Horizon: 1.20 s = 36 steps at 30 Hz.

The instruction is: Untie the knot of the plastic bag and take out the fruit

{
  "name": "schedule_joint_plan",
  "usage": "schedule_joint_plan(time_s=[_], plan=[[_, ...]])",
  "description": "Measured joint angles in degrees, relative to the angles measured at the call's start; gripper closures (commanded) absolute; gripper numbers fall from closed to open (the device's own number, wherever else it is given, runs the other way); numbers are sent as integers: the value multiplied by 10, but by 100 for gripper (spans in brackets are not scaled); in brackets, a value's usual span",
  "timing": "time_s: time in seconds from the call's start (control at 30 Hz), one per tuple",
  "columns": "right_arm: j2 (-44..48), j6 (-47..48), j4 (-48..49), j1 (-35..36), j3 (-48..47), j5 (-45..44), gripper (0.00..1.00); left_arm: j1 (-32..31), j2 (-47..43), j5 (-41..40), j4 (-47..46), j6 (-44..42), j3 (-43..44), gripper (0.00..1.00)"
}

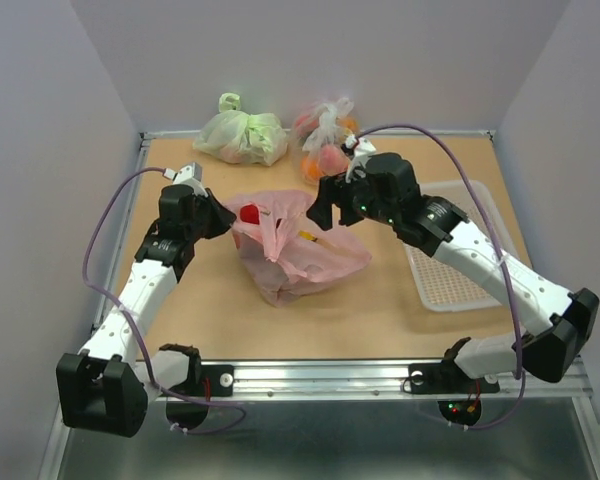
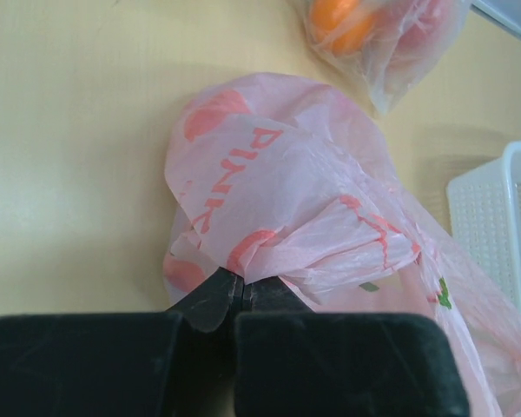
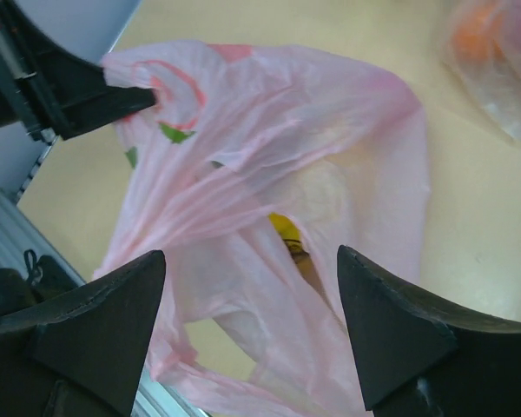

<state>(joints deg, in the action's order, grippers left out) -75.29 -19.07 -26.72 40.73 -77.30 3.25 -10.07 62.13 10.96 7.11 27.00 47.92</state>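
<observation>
Pink plastic bag [image 2: 286, 191] in left gripper [image 2: 241, 282] (right gripper [image 3: 250, 256] agape)

- Tabletop [image 1: 230, 320]: tan board, matte; soft even light, faint shadows.
- Back wall [image 1: 320, 60]: plain pale lilac-grey.
- Left wall [image 1: 40, 150], right wall [image 1: 580, 130]: same colour, flanking the tabletop.
- Metal rail [image 1: 320, 375] along near edge; grey surface [image 1: 330, 440] below.
</observation>
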Motion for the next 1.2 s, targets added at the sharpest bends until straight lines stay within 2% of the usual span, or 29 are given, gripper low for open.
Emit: schedule_joint_plan(time_s=[0.07, 0.2, 0.37, 0.47, 0.5, 0.6, 0.67, 0.8, 0.9, 1.03, 1.2], plan=[[-27, 7, 9, 27, -17, 12, 19, -2, -9, 7, 0, 1, -9, 95], [-82, 13, 14, 97, -13, 22, 32, -8, -28, 9, 0, 15, -26, 95], [-111, -8, 28, 190, 72, 22, 32, -14, -45, -2, 2, 38, -42, 90], [-118, -26, 33, 247, 139, 34, 30, -17, -51, -4, 5, 51, -50, 74], [-122, -29, 33, 256, 147, 42, 30, -19, -51, -2, 8, 54, -52, 60], [-128, -35, 30, 277, 156, 52, 28, -26, -54, 0, 21, 46, -52, 35], [-115, -36, 31, 279, 156, 48, 24, -26, -63, -2, 38, 31, -49, 27], [-68, -28, 11, 278, 141, 29, 17, -27, -86, -19, 88, -33, -7, 24], [-46, -23, -13, 278, 100, -1, 15, -38, -106, -32, 108, -91, 58, 18], [-19, -24, -28, 278, 84, -64, 13, -94, -123, -54, 108, -169, 113, 17], [3, -37, -42, 265, 83, -152, 14, -190, -117, -82, 118, -243, 118, 16]])
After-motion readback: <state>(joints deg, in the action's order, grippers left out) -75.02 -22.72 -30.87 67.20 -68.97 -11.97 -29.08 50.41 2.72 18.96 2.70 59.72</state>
